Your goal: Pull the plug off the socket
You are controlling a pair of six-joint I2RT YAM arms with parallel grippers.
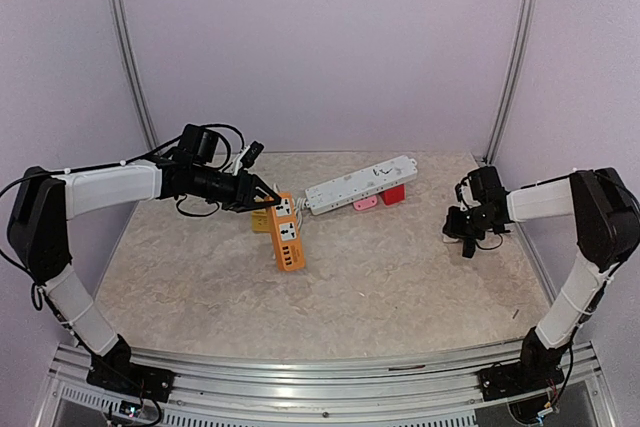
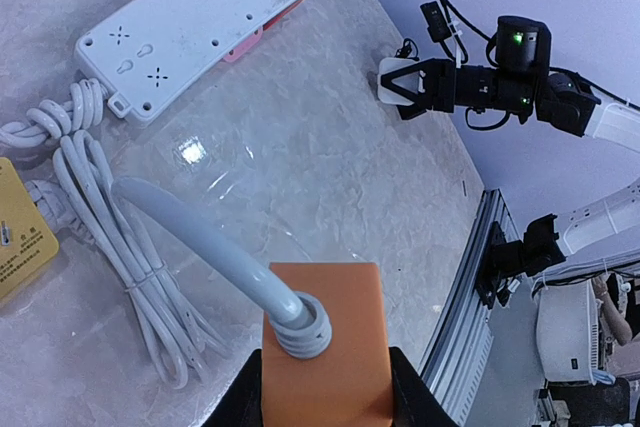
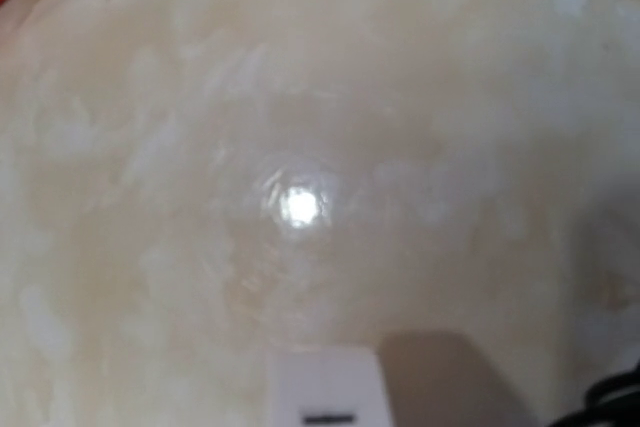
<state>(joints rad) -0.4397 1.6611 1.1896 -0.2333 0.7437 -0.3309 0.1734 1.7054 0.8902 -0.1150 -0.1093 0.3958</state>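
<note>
Now, left fingers [image 2: 413, 405] tight on both sides of the orange plug [image 2: 325, 342]; right fingers [image 2: 396, 81] slightly open, whether they are moving unclear.

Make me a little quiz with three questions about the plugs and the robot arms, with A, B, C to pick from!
1. Where does the white power strip lie?
A) farther back than the orange power strip
B) in front of it, at the front edge
C) stacked on top of it

2. How many power strips are on the table?
A) one
B) four
C) three

3. What is the left pincer doing?
A) open and empty
B) shut on the orange plug
C) out of sight

Answers:
1 A: in the top view the white strip sits beyond the orange one, nearer the back wall.
2 C: the white one, the orange one and a yellow one show.
3 B: in the left wrist view its dark fingers press on both sides of the plug.
</note>
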